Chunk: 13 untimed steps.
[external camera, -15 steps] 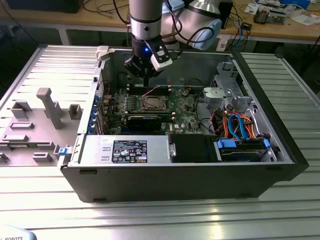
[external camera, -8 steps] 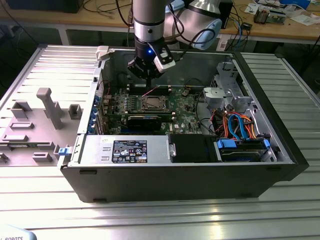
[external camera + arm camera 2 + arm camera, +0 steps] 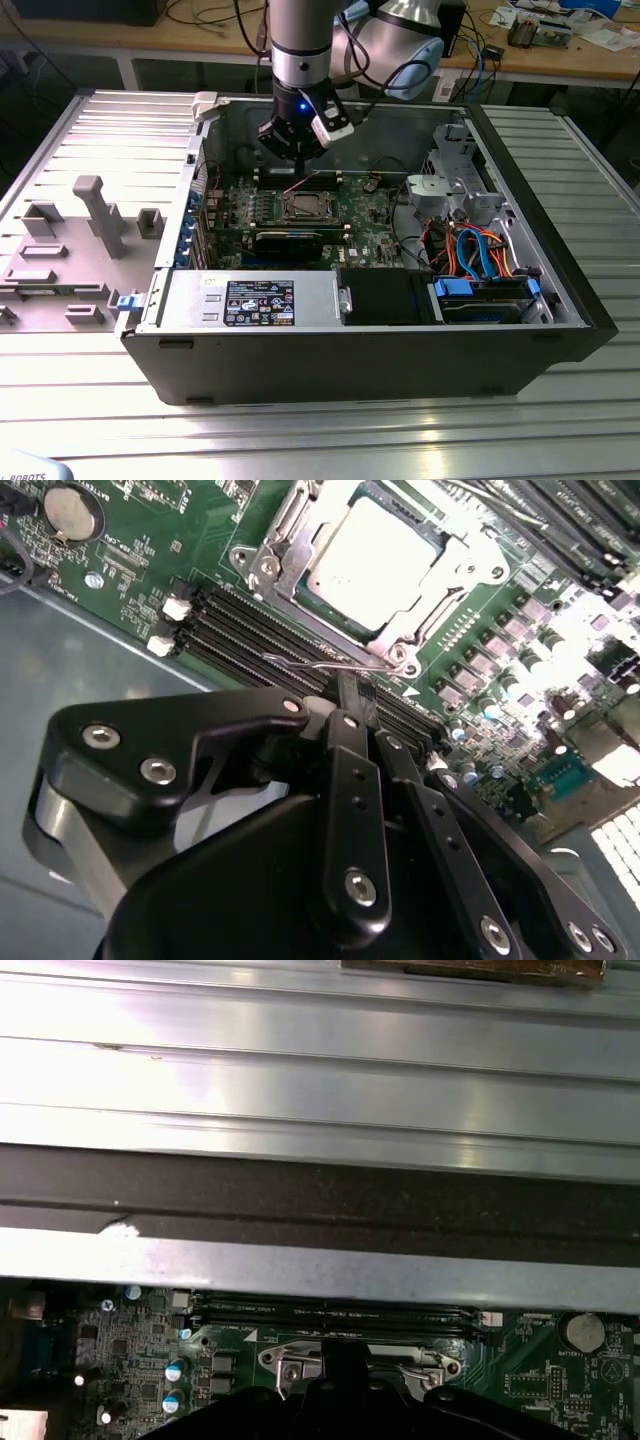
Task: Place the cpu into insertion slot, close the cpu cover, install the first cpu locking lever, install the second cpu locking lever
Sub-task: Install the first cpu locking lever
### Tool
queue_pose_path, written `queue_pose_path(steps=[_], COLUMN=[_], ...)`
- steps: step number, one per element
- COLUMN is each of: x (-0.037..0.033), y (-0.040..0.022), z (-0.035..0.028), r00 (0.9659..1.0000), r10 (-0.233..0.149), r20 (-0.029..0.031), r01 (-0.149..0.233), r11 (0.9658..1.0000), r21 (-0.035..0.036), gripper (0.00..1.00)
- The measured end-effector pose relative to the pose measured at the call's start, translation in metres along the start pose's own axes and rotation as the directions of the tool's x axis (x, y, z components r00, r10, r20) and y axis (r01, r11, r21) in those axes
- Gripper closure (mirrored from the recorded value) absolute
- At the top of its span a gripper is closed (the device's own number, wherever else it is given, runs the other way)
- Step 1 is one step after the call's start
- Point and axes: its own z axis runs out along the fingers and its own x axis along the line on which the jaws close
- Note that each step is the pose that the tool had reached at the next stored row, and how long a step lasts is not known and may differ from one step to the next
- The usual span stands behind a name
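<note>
Cpu (image 3: 375, 565) seated, cpu cover (image 3: 290, 530) shut over it.
We see our hand (image 3: 350, 695) closed beside a thin wire locking lever (image 3: 330, 663) at the socket's edge, positioned to latch it.

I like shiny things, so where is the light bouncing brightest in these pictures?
In the second wrist view, glare whitens the cpu and washes out the motherboard edge; in the first wrist view, the metal table slats gleam; in the exterior view, the slats reflect light.
</note>
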Motion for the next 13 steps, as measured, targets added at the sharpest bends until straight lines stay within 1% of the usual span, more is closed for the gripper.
queue_pose_path(steps=[6, 13], x=[-0.0044, -0.0089], y=[0.0016, 0.0018], z=[0.0032, 0.0045], r00=[1.0000, 1.0000], r10=[0.000, 0.000], r20=[-0.0001, -0.0001], r01=[0.000, 0.000], r11=[1.0000, 1.0000], r21=[0.0002, 0.0002], gripper=[0.89, 0.89])
